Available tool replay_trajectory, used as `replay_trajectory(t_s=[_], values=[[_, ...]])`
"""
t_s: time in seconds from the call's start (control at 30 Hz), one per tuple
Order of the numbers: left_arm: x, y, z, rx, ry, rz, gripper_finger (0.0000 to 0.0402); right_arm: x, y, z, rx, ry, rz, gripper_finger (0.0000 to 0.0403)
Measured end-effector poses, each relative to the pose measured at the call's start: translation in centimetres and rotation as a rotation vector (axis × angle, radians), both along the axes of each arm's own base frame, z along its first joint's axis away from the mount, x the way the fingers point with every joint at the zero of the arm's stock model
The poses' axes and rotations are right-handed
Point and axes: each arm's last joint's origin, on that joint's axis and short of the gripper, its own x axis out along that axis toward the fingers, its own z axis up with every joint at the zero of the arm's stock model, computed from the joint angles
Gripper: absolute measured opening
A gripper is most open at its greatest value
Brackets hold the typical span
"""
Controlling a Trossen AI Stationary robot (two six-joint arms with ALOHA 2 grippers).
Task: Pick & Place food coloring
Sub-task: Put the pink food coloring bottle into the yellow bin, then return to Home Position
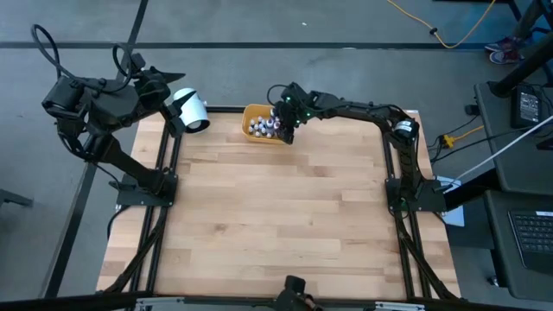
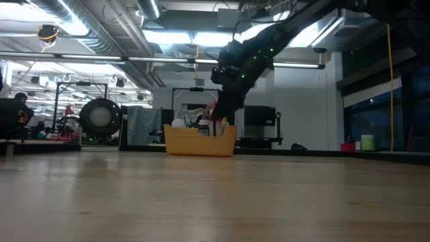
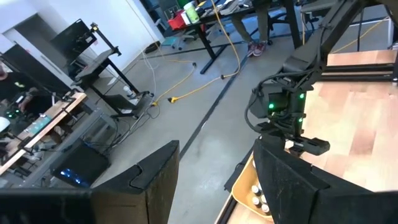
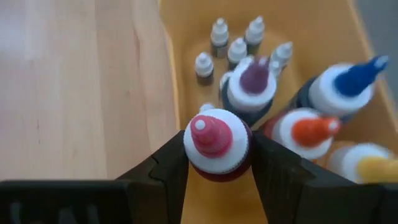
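Our right gripper (image 4: 214, 165) clamps 1 pink-capped bottle (image 4: 216, 144) by its neck above the yellow bin (image 4: 186, 37), so it hangs upright; our left gripper (image 3: 214, 186), fingers apart, waits off-table.

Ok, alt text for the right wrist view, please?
The right hand grips a red-capped food coloring bottle between its two dark fingers, over a yellow-orange bin. Other bottles stand in the bin, capped purple, blue, orange and white.
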Motion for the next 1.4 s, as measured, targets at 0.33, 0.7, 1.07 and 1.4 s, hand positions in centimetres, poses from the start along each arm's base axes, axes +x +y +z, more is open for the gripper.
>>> replay_trajectory(t_s=[0.33,0.7,1.07,1.4], values=[[0.0,0.1,0.0,0.016,-0.004,0.028,0.0203,-0.6,-0.1,-1.6,0.055,-0.004,-0.008,0.0159],[0.0,0.1,0.0,0.015,-0.006,0.028,0.0203,-0.4,-0.4,-1.8,0.085,-0.035,-0.022,0.0197],[-0.1,0.1,0.1,0.014,-0.006,0.026,0.0203,-0.6,-0.2,0.3,0.111,-0.021,-0.047,0.0224],[-1.5,0.3,0.4,-0.039,-0.086,0.037,0.0203,-5.6,3.6,10.2,-0.054,-0.026,-0.007,0.0225]])
